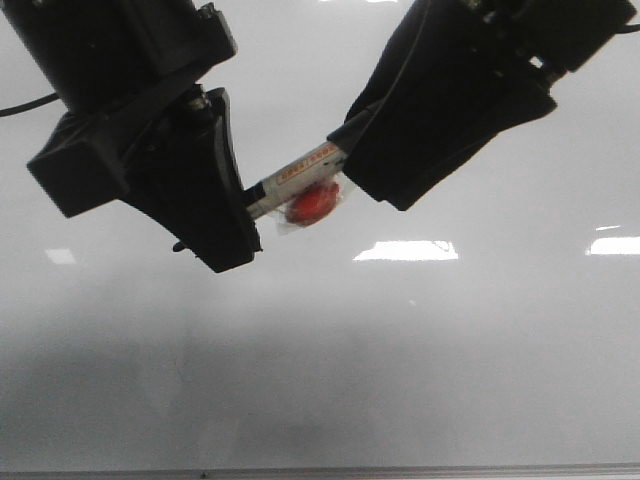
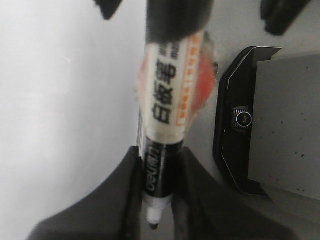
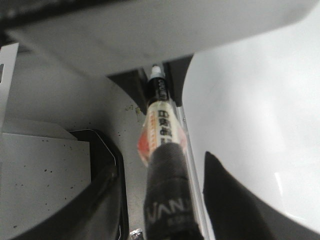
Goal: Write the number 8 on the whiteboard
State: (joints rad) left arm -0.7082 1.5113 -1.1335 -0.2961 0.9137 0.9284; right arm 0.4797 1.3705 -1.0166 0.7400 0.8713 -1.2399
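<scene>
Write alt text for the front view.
Two black grippers, left gripper and right gripper, have a whiteboard marker between them, held only by the left, above a glossy whiteboard. A red blob in clear wrap clings under the marker; no writing shows on the board.

Only one end of the marker [image 1: 300, 180] is hidden from me, inside the right gripper [image 1: 365, 150]; both arms run off-frame.

Light came from overhead: bright rectangular glare patches sat on the glossy whiteboard [image 1: 320, 350], with a soft grey shadow lower down. Both wrist views were well lit; the marker's print was readable up close, and the dark arms showed no detail
</scene>
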